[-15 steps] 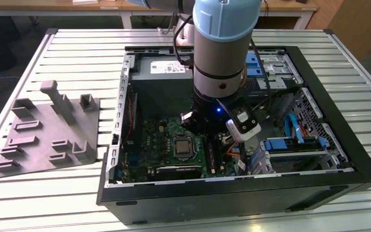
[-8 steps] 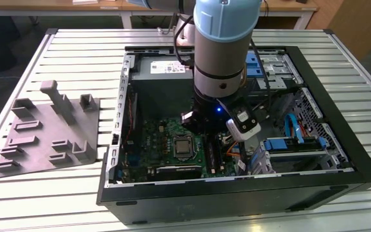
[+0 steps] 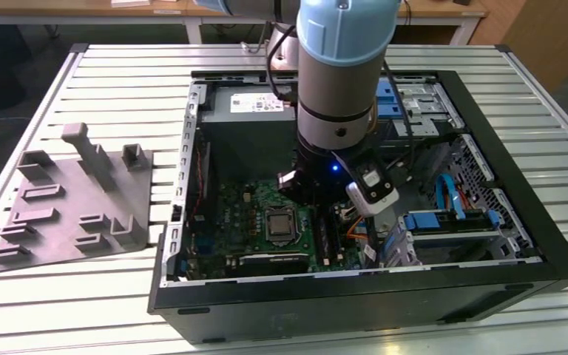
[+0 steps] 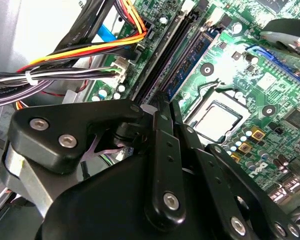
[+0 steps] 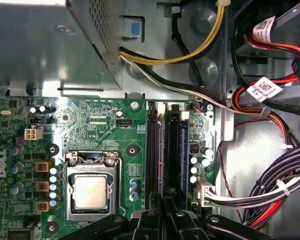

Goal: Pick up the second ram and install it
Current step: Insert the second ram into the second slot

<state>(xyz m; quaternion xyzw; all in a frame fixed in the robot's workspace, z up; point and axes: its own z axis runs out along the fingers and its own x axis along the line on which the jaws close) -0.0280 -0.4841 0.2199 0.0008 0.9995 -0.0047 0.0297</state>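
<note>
1. Second ram (image 5: pixel 184 150) is sitting upright in a black motherboard slot, beside the processor (image 5: pixel 91 192), in the first wrist view.
2. Jaws (image 4: pixel 162 107) are hovering directly over the slots (image 5: pixel 153 155), pinched nearly together; whether they are holding anything, I cannot tell.
3. Grey holder tray (image 3: pixel 67 214) is lying on the counter (image 3: pixel 86 296), beside the case (image 3: pixel 521 222).

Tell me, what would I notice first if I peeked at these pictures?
First, the big blue-and-silver robot arm reaching down into the open black computer case on the slatted table. Inside lies the green motherboard with its shiny square processor chip beside long black memory slots. A grey holder tray sits at the exterior view's left.
</note>
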